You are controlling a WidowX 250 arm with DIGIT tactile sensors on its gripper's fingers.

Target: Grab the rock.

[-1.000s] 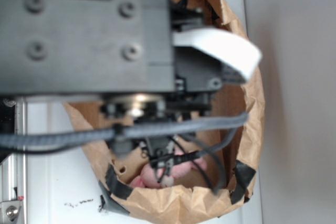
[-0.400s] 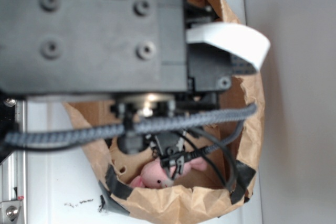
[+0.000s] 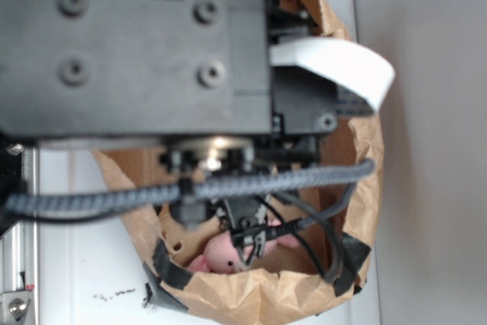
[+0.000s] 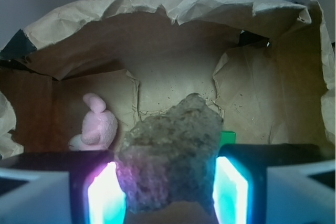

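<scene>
Between the two glowing fingers [image 4: 107, 195] of the gripper [image 4: 168, 195] sits the rock [image 4: 170, 158]. It is grey-brown and rough, it stands taller than it is wide, and its narrow top points up toward the back of the bag [image 4: 173, 61]. The fingers press on both its sides and hold it.

All of this is inside the brown paper bag. A pink toy [image 4: 97, 127] sits on the bag floor, to the left of the rock and behind it. A bit of green block [image 4: 227, 137] peeks out just right of the rock.

From the outside view, the big black arm [image 3: 137, 51] covers most of the bag [image 3: 365, 211]. The pink toy [image 3: 221, 253] shows under the wires [image 3: 190, 188], but the rock is hidden.
</scene>
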